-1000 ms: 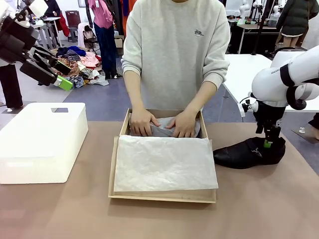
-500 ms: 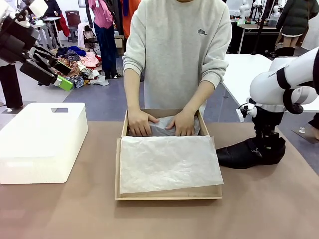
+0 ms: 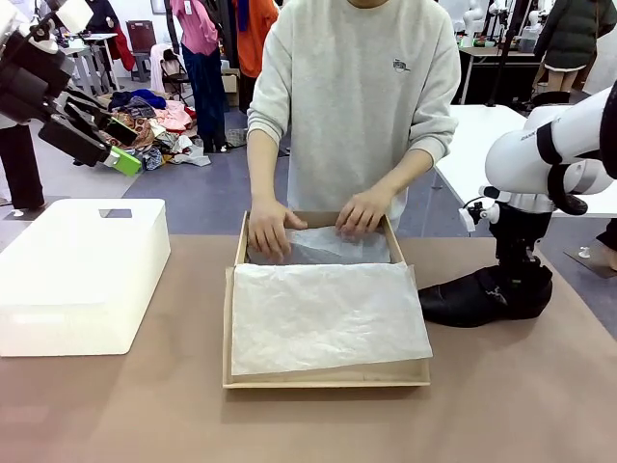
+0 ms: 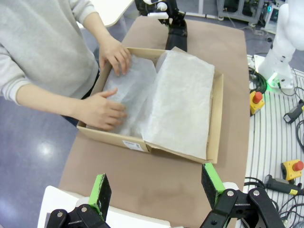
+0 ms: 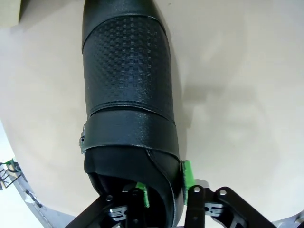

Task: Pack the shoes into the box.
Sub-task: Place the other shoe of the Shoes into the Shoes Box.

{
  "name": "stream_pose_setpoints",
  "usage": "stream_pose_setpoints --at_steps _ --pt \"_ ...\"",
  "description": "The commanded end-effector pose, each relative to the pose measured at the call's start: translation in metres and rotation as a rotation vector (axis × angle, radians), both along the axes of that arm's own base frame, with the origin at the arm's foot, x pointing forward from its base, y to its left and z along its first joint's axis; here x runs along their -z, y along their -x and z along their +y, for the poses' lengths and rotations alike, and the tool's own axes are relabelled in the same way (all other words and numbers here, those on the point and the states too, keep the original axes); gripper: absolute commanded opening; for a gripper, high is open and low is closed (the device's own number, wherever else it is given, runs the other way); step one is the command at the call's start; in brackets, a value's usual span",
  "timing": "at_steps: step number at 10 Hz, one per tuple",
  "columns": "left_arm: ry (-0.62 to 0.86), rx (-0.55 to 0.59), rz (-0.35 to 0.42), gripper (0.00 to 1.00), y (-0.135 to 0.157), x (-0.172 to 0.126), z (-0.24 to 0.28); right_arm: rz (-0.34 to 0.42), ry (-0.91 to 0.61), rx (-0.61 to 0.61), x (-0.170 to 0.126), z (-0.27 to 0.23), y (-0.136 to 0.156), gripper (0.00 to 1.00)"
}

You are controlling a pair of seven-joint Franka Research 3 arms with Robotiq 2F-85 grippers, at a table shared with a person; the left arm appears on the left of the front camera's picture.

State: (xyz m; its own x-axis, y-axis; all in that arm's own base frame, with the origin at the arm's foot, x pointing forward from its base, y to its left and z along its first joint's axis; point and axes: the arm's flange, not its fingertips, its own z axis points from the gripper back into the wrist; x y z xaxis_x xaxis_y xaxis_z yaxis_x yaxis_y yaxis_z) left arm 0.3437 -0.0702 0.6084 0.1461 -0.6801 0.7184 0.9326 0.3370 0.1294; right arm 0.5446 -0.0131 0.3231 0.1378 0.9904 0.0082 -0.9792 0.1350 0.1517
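well, the right pincer is closed onto the heel-end rim of a black shoe, with one green pad inside the opening and the other outside against the leather. the shoe sits sole down on the brown table, just to the right of the box, with its toe pointing toward the box. the box stands open in the middle of the table, and a sheet of white tissue paper is spread over its near part. at its far end the person rests one hand and the other hand on more tissue inside. the left pincer hangs high over the table's left side, fingers spread wide with nothing between them. a white bin stands on the table's left side.
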Motion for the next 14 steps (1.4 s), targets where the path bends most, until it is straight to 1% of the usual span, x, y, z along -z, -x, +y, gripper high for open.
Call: stream_pose_setpoints --at_steps 1,5,6,7,8,9,11,12,13,14 --pt "0.012 0.015 -0.004 1.00 0.000 0.000 0.000 0.020 -0.061 -0.021 -0.001 -0.006 -0.008 0.00" --pt "0.012 0.015 -0.004 1.00 0.000 0.000 0.000 0.032 -0.071 -0.003 -0.004 -0.012 -0.011 0.00" --pt "0.012 0.015 -0.004 1.00 0.000 0.000 0.000 0.019 -0.079 0.019 -0.008 -0.013 -0.013 0.00" --pt "0.012 0.015 -0.004 1.00 0.000 0.000 0.000 0.036 -0.060 0.059 -0.017 -0.015 -0.015 0.00" --pt "0.012 0.015 -0.004 1.00 0.000 0.000 0.000 0.052 -0.044 0.115 -0.037 -0.017 -0.018 0.00" --pt "0.012 0.015 -0.004 1.00 0.000 0.000 0.000 0.051 -0.013 0.153 -0.058 -0.019 -0.019 0.00" --pt "0.012 0.015 -0.004 1.00 0.000 0.000 0.000 0.095 -0.010 0.257 -0.097 -0.018 -0.019 0.00" --pt "0.012 0.015 -0.004 1.00 0.000 0.000 0.000 0.122 -0.005 0.291 -0.112 -0.014 -0.017 0.00" --pt "0.012 0.015 -0.004 1.00 0.000 0.000 0.000 0.163 0.013 0.352 -0.126 -0.011 -0.016 0.00" --pt "0.012 0.015 -0.004 1.00 0.000 0.000 0.000 0.163 0.052 0.407 -0.138 -0.004 -0.014 0.00"
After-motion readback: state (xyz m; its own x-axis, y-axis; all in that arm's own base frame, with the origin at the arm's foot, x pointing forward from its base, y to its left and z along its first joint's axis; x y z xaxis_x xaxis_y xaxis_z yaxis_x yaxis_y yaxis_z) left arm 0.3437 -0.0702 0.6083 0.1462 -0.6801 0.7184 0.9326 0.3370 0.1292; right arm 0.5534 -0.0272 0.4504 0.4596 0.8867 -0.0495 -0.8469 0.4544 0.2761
